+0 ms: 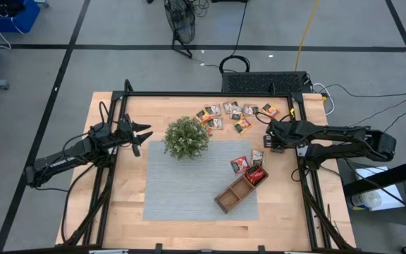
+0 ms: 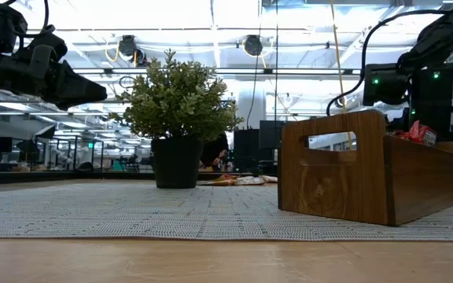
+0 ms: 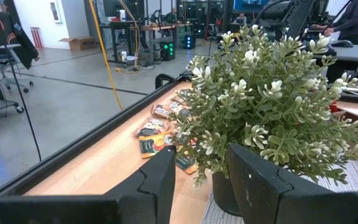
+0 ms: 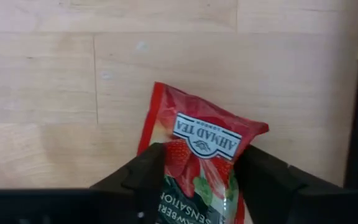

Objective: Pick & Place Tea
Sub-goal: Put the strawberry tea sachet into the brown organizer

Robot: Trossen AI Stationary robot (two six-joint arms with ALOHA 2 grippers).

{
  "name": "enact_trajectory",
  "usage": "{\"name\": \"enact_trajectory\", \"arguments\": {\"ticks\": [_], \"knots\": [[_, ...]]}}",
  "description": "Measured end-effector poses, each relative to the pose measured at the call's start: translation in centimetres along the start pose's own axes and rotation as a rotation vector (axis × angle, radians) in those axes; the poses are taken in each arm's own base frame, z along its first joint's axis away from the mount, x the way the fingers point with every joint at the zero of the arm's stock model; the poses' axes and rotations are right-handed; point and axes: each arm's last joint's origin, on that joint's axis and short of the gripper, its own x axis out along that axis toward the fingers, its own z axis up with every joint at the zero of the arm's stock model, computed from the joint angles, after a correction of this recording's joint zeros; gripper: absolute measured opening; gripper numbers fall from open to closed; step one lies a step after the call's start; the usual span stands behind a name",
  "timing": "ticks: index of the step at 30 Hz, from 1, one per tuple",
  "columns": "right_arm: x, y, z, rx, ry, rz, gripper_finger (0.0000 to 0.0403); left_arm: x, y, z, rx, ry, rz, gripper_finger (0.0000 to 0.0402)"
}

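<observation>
Your right end effector [image 4: 197, 171] is closing around a red sachet [image 4: 199, 146] on the tabletop [image 4: 73, 81], near the tray [image 1: 240, 190]. Your left end effector [image 3: 201, 180], fingers apart, is hovering beside the plant [image 3: 272, 106].

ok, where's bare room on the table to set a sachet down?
Free: the grey mat below the plant and left of the wooden tray, and bare wood along the near edge. Crowded: the far edge, where loose sachets cluster, and between tray and right gripper, closing around a red sachet. Left gripper waits beside the plant.
</observation>
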Motion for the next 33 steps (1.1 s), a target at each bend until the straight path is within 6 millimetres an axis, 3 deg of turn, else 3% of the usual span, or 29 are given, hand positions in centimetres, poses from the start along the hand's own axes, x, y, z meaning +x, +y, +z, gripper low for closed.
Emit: {"name": "enact_trajectory", "arguments": {"ticks": [10,19,26,33], "knots": [[-0.6,0.2,0.2,-0.046,-0.021,0.048,0.0092,0.0,0.0,0.0,0.000,0.000,0.000,0.0147],[-4.5,1.8,0.1,-0.184,-0.195,0.312,0.0051,0.0,0.0,0.0,0.000,0.000,0.000,0.0148],[-7.0,2.9,-1.4,-0.355,-0.331,0.576,0.0035,0.0,0.0,0.0,0.000,0.000,0.000,0.0148],[-8.6,3.0,-3.4,-0.528,-0.464,0.696,0.0021,0.0,0.0,0.0,0.000,0.000,0.000,0.0148]]}}
